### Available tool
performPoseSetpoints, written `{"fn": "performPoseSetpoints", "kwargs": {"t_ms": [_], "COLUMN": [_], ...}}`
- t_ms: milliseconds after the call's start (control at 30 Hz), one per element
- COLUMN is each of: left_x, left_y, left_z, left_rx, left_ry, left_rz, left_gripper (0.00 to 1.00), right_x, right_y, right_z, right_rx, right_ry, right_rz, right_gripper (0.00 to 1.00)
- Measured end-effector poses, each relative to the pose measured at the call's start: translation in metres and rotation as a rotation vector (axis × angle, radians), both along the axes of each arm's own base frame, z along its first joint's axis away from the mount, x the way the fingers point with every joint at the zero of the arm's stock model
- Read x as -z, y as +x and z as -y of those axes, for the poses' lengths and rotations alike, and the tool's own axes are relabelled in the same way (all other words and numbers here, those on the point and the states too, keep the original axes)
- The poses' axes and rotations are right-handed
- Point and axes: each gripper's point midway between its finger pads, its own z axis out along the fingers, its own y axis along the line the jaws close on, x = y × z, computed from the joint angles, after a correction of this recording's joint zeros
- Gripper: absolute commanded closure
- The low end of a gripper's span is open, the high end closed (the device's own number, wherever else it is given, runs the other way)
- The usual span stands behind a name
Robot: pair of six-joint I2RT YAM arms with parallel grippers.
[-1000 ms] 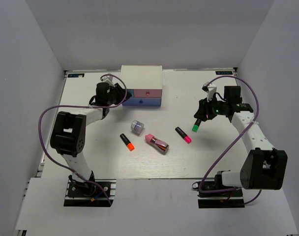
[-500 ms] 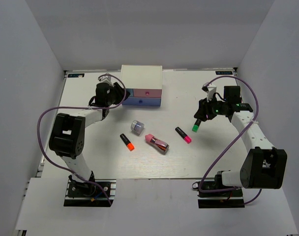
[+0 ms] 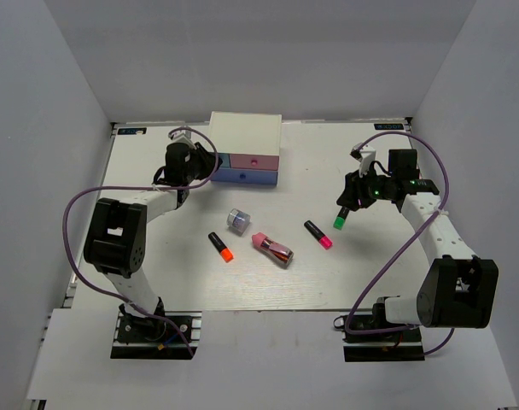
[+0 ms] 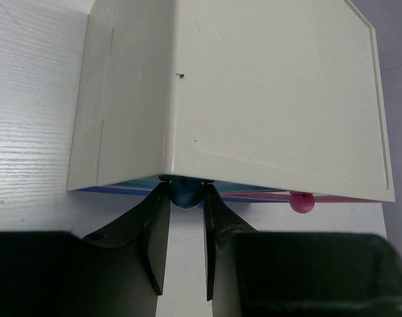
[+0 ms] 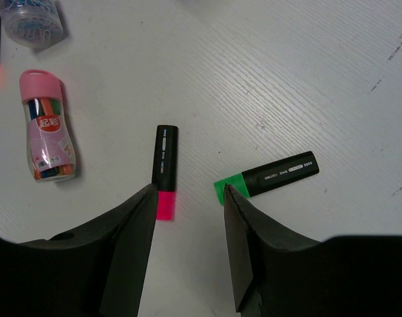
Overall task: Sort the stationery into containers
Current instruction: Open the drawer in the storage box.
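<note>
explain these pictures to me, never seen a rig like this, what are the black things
Two robot arms stand at a table's near edge. One picture looks down from above; the other two come from a camera on each wrist, so the black shapes are that arm's own fingers. The left gripper straddles the blue knob on a white drawer cabinet; whether it pinches yet is unclear. The right gripper is open and empty above a green marker and a magenta marker. An orange marker, pink-capped tube and clear round piece lie loose.

bright even light from above, soft short shadows, crisp focus in all three views
</note>
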Motion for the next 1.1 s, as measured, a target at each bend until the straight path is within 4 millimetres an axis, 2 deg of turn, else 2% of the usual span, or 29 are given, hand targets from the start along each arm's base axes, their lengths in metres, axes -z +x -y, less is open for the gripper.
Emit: {"fn": "performPoseSetpoints", "kwargs": {"t_ms": [200,300,833,900,967,1000,1100], "left_x": [0.000,0.000,0.006,0.006,0.007,0.007,0.012], "left_y": [-0.001,-0.006,-0.088,-0.096,-0.102,-0.103,-0.109], "left_z": [0.002,0.002,-0.001,-0.002,-0.003,-0.003,-0.003], "left_rx": [0.010,0.017,0.100,0.103,0.106,0.110,0.123], "left_ry": [-0.004,-0.008,0.006,0.007,0.010,0.016,0.030], "left_rz": [-0.001,0.002,-0.011,-0.009,-0.012,-0.010,-0.035], "left_gripper": [0.85,0.85,0.88,0.76,0.53,0.35,0.24], "right_x": [0.000,0.000,-0.001,-0.002,-0.003,-0.003,-0.004], "right_y": [0.000,0.000,-0.001,-0.002,-0.003,-0.003,-0.008], "right_z": [0.000,0.000,-0.003,-0.004,-0.006,-0.007,-0.013], "right_rx": [0.000,0.000,-0.013,-0.018,-0.028,-0.037,-0.080], "right_ry": [0.000,0.000,0.015,0.022,0.029,0.034,0.046], "right_rz": [0.000,0.000,-0.001,-0.002,0.000,0.001,0.006], "right_gripper": [0.49,0.49,0.48,0.45,0.41,0.39,0.32]}}
